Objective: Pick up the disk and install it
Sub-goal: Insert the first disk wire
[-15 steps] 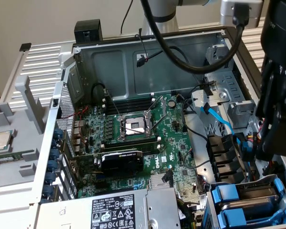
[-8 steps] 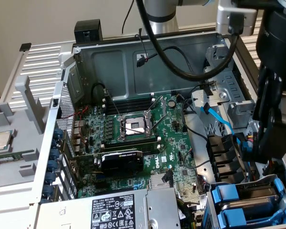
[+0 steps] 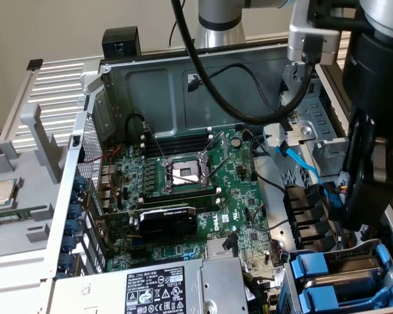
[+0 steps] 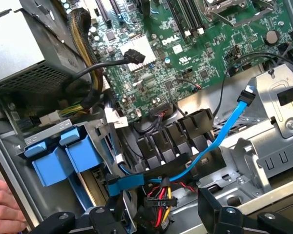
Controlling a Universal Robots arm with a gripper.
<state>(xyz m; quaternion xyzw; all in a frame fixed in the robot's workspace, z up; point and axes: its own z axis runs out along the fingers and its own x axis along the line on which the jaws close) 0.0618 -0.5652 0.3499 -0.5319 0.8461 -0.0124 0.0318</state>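
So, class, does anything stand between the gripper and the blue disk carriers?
Yes. A blue cable and a red-yellow-black wire bundle cross just in front of the gripper, partly between it and the blue carriers. A person's hand lies near the carriers.

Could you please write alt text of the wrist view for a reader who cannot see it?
The open end effector hangs over an open computer case, nearest a blue data cable and coloured wires. Two blue drive carriers and the green motherboard are in view, with a person's hand close to the carriers.

Exterior view looks down into the case [image 3: 157, 91]; wrist view, closer, shares its motherboard [image 3: 245, 216].
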